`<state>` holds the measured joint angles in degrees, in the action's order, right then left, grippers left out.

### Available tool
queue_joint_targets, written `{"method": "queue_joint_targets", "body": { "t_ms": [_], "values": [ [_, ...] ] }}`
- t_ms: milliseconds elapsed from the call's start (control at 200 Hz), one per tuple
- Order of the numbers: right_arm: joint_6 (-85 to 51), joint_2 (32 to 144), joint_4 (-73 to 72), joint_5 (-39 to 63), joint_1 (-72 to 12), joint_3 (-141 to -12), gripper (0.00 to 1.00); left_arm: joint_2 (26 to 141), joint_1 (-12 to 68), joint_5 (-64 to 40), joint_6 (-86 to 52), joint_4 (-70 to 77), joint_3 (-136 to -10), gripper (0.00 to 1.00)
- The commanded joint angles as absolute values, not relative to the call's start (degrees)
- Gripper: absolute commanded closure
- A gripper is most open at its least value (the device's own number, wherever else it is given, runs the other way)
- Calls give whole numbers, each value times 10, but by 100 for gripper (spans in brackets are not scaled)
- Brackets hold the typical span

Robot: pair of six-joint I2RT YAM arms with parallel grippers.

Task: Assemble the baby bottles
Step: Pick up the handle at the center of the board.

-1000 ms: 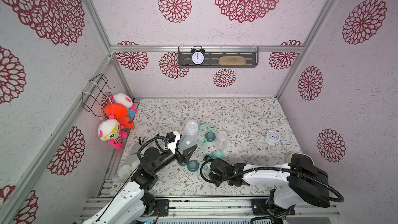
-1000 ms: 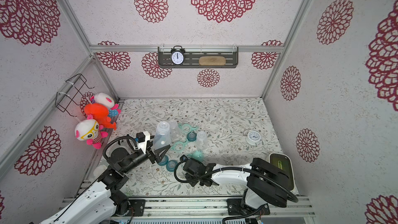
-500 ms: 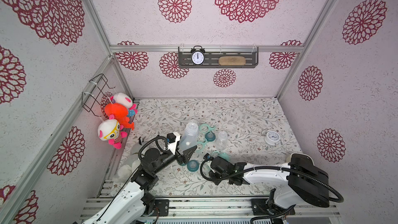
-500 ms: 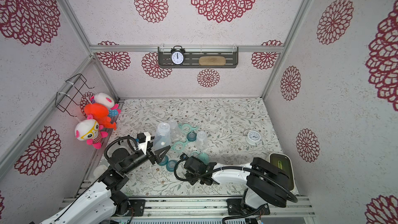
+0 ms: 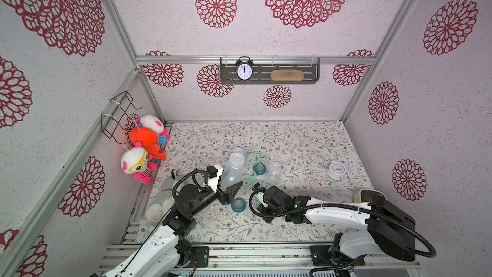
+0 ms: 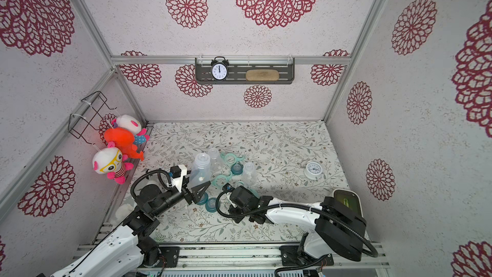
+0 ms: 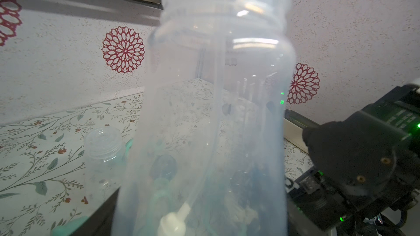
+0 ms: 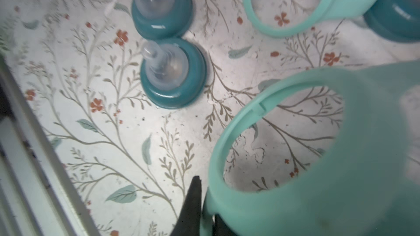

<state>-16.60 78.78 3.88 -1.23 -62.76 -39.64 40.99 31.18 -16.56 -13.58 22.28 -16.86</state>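
Left pincer [image 5: 229,183] grips clear bottle [image 5: 234,167]; right pincer [image 8: 205,210] clamped on mint handle ring [image 8: 318,189]

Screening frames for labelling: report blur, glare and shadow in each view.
Left wrist view: the clear bottle fills the frame, hazy, with glare streaks near its neck. Right wrist view: the near mint handle ring is out of focus; a teal nipple collar is sharper. Both top views: sharp, evenly lit, soft shadow on the floral mat.

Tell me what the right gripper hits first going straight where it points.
Probably the floral mat, since the right gripper, shut on a mint handle ring, angles down at it; the nearer teal nipple collar lies just beyond. Depth is unclear.
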Motion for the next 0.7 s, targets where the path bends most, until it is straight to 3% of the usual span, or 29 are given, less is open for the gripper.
{"method": "queue_joint_targets", "body": {
  "t_ms": [0,320,696],
  "values": [
    [-190,720,55,-6,-623,-430,100,415,308,-156,-134,270,-166,100],
    [-237,596,59,24,-593,-484,100,474,306,-167,-133,358,-169,100],
    [-261,554,-50,97,-574,-538,100,556,305,-215,-148,467,-184,100]
  ]
}}
